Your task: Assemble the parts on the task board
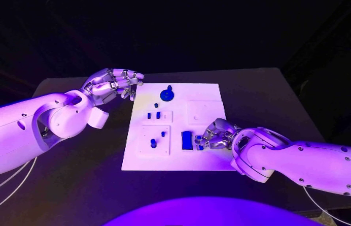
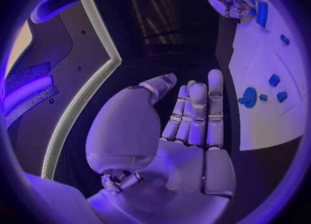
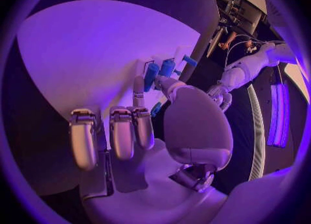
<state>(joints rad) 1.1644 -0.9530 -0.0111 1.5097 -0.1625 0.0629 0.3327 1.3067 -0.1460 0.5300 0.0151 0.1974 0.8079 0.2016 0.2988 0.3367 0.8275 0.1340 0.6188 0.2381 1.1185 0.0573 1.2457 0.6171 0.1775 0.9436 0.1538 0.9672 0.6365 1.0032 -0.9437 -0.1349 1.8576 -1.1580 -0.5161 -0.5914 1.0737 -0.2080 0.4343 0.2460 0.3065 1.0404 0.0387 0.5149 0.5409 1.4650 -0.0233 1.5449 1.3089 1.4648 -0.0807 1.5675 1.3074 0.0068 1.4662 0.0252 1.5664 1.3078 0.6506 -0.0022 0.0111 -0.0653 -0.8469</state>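
Observation:
The white task board (image 1: 175, 127) lies mid-table. On it are a round blue knob (image 1: 167, 93), a small peg (image 1: 156, 104), two small blue pieces (image 1: 153, 115), another peg (image 1: 153, 143) and a larger blue block (image 1: 187, 139). My right hand (image 1: 214, 137) hovers over the board's near right part, beside the block, fingers curled in. A small blue part (image 3: 157, 109) sits between its thumb and fingers. My left hand (image 1: 115, 84) hovers off the board's far left corner, holding nothing, its fingers (image 2: 197, 112) stretched out. The left wrist view shows the knob (image 2: 249, 98) and the board (image 2: 272, 120).
The black table (image 1: 80, 185) surrounds the board, with bare room on both sides and in front. Raised white square plates (image 1: 203, 111) sit on both halves of the board. The table's far edge (image 1: 190, 69) lies just beyond the board.

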